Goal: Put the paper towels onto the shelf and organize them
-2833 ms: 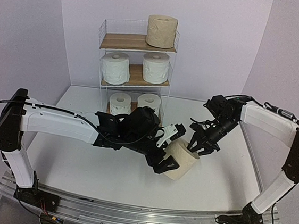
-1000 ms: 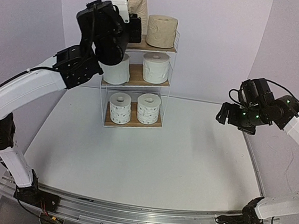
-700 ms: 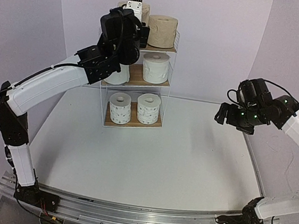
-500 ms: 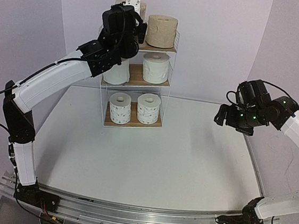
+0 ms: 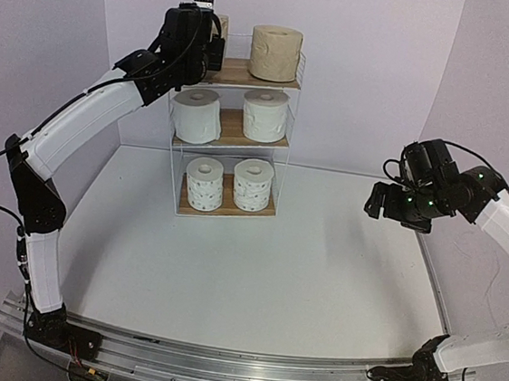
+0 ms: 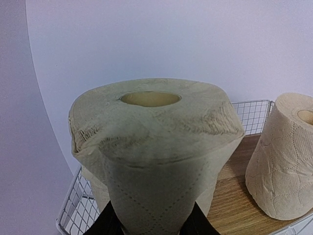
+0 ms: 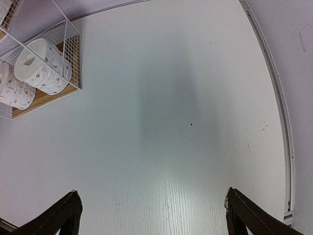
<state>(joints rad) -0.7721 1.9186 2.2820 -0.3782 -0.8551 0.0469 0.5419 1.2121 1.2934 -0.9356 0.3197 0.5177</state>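
My left gripper point(image 5: 206, 47) is up at the left end of the shelf's point(image 5: 249, 73) top board, shut on a tan paper towel roll point(image 6: 151, 147) that bulges above the two dark fingers point(image 6: 105, 224). From above, that roll is almost wholly hidden behind the gripper. A second tan roll point(image 5: 275, 53) stands upright to its right point(image 6: 286, 156). Two plain white rolls point(image 5: 197, 115) point(image 5: 265, 115) stand on the middle board. Two dotted rolls point(image 5: 204, 184) point(image 5: 252, 184) stand on the bottom one. My right gripper point(image 5: 390, 205) hovers open over the table's right side, empty point(image 7: 151, 196).
The shelf's wire rail point(image 6: 249, 115) runs behind and beside the tan rolls. The purple back wall point(image 5: 368, 66) is close behind the shelf. A metal strip point(image 7: 276, 93) marks the table's right edge.
The left gripper has carried the tan roll up and to the left, from low over the middle of the table to the left end of the top board. The right arm has let go of the roll and moved up and away.
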